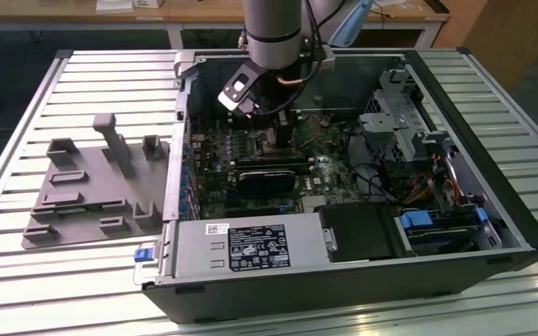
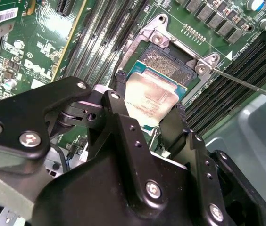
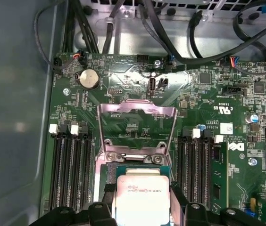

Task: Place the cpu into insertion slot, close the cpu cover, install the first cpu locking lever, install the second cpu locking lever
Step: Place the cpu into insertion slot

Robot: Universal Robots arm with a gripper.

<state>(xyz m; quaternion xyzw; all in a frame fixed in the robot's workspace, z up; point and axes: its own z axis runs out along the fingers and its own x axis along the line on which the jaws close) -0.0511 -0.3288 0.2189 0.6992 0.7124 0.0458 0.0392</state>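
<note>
Your gripper (image 2: 150,97) clamped the cpu (image 3: 142,197) between its fingers — chip poised just over the insertion slot (image 2: 168,63), cpu cover (image 3: 137,109) standing open.

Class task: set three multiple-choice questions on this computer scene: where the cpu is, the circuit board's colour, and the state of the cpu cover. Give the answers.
1. Where is the cpu?
A. On the grey tray.
B. Held by the claw at the insertion slot.
C. On the power supply.

2. What colour is the circuit board?
A. Green.
B. Red.
C. White.

3. How is the cpu cover?
A. Shut over the chip.
B. Lying outside the case.
C. Swung open.

Answers: B, the claw grips the chip's sides over the slot; A, both wrist views show it green; C, its frame is tilted up off the slot.
</note>
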